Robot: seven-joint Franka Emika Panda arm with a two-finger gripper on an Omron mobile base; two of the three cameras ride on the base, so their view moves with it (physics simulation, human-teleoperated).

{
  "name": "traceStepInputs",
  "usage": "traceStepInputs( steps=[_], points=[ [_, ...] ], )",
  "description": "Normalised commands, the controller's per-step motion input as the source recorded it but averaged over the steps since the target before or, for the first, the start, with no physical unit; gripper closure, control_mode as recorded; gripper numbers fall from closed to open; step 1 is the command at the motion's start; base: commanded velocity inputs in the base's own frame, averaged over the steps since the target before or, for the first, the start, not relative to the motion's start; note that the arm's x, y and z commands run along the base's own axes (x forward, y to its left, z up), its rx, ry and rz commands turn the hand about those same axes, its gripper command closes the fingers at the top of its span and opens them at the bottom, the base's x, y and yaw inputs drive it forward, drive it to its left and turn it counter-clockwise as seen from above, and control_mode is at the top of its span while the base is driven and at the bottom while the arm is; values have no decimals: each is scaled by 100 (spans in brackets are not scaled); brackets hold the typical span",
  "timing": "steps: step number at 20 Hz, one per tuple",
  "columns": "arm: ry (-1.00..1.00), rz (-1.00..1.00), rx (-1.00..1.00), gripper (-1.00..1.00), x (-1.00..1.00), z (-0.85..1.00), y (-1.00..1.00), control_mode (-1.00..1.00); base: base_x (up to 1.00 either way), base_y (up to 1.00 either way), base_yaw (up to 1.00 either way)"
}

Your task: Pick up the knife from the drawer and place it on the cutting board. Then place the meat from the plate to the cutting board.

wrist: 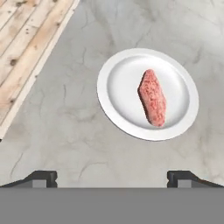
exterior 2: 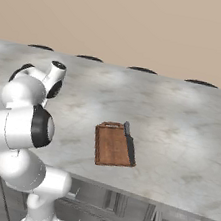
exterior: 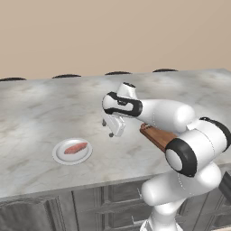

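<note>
The marbled grey surface (exterior: 40,108) carries everything here, with dark panelled cabinet fronts (exterior: 90,203) below its near edge. The white arm (exterior: 171,115) reaches out over it from the right of the left base view.

The cutting board (exterior 2: 112,144) lies flat near the front edge, reddish-brown, and the knife (exterior 2: 129,145) rests along its right side with the dark blade partly over the rim. In the left base view a strip of the board shows behind the arm's elbow.

The plate (exterior: 72,151), round and white, sits well apart from the board, to its left. The meat (wrist: 152,97) lies on the plate, slightly off centre, a pinkish-red slab.

The tool (exterior: 113,127) hangs above the surface between plate and board, nearer the plate, touching nothing. Its jaws are spread wide and empty; in the hand view the plate and meat lie ahead of the two tips (wrist: 41,177), shifted toward the right tip.

No writing or labels can be read anywhere.
</note>
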Motion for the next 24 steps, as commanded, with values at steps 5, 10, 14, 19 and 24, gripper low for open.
traceStepInputs(
  steps=[5,10,14,19,24],
  points=[
    [-9,28,0,-100,-20,-14,49,-100,0,0,0],
    [-6,14,0,-100,-2,-8,36,-100,0,0,0],
    [-2,6,0,-100,0,-10,28,-100,0,0,0],
    [0,3,0,-100,5,-14,17,-100,0,0,0],
    [0,7,0,-100,8,-13,1,-100,0,0,0]
  ],
)
